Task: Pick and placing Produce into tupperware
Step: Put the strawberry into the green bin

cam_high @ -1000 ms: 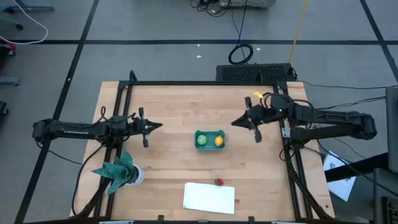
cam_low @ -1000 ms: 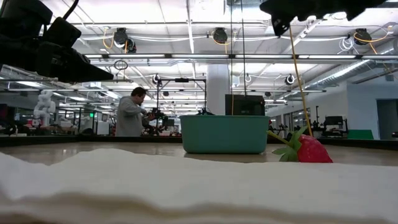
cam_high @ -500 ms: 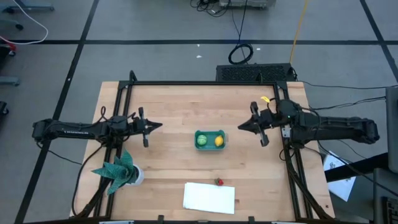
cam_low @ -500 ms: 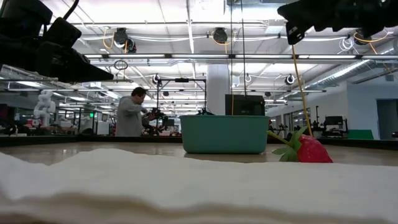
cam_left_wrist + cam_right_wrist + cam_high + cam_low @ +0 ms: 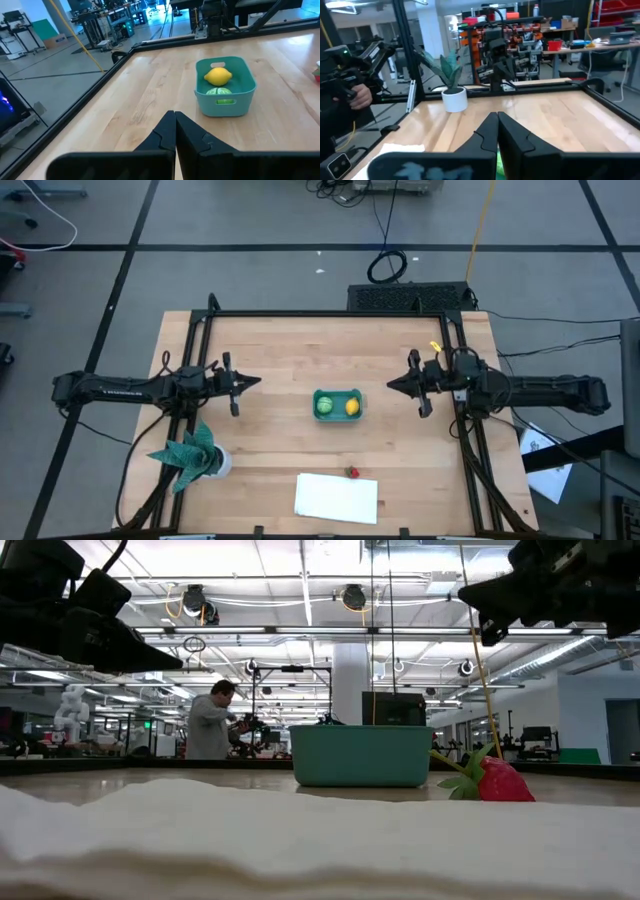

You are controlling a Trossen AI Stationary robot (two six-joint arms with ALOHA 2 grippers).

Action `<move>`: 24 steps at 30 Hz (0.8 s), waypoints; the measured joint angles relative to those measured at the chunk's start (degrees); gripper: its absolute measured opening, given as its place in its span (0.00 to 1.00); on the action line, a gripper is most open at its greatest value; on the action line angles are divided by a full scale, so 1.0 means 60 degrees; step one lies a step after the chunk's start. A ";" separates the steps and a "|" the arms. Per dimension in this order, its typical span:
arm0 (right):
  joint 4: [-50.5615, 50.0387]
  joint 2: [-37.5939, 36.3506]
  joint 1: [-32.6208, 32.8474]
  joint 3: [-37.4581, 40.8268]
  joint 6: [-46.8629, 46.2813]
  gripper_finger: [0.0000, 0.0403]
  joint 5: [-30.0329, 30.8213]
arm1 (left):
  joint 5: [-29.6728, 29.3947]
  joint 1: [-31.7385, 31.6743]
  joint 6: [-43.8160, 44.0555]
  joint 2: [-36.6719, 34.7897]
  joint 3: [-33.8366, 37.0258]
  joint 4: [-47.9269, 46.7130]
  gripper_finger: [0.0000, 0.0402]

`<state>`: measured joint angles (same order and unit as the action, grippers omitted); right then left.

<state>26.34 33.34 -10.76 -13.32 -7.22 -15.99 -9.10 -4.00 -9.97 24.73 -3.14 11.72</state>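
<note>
While both hover, right gripper (image 5: 391,386) fingers pressed together (empty), left gripper (image 5: 258,382) likewise.

No legible text, label, brand, number or sign is seen in any view; faint pale lettering along the left arm (image 5: 110,387) is too small to be read.

From my right wrist view, my own closed fingers (image 5: 495,132) hide the teal tupperware; only a green sliver shows between them. Low view: white cloth (image 5: 300,840) blurs across the foreground, and the tupperware (image 5: 362,755) wall hides its contents. Strawberry (image 5: 352,472) too small from above. Left wrist view: strawberry (image 5: 317,74) cut by frame edge.
</note>
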 joint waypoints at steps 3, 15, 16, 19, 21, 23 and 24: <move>-0.0051 -0.0250 0.0080 0.0111 -0.0290 0.00 0.0465 | 0.0000 -0.0002 0.0028 0.0000 0.0001 -0.0010 0.00; -0.1214 -0.0659 0.1551 0.0113 0.0549 0.00 0.2207 | 0.0000 -0.0002 0.0210 0.0000 -0.0002 -0.0083 0.00; -0.1225 -0.0659 0.1634 0.0113 0.0572 0.00 0.2223 | -0.0002 -0.0002 0.0210 0.0000 0.0001 -0.0083 0.00; -0.1256 -0.0659 0.1873 0.0113 0.0674 0.00 0.2229 | 0.0000 -0.0001 0.0214 0.0000 0.0001 -0.0083 0.00; -0.1289 -0.0659 0.2010 0.0113 0.0871 0.00 0.2229 | 0.0000 0.0001 0.0214 0.0000 0.0001 -0.0081 0.00; -0.1349 -0.0655 0.2086 0.0113 0.1029 0.00 0.2217 | 0.0000 -0.0002 0.0214 0.0000 0.0001 -0.0079 0.00; -0.1356 -0.0655 0.2095 0.0113 0.1054 0.00 0.2209 | 0.0000 -0.0002 0.0214 0.0000 0.0001 -0.0079 0.00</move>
<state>18.20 29.41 1.80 -12.64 -0.90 -2.73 -9.10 -4.01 -8.69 24.73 -3.14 11.25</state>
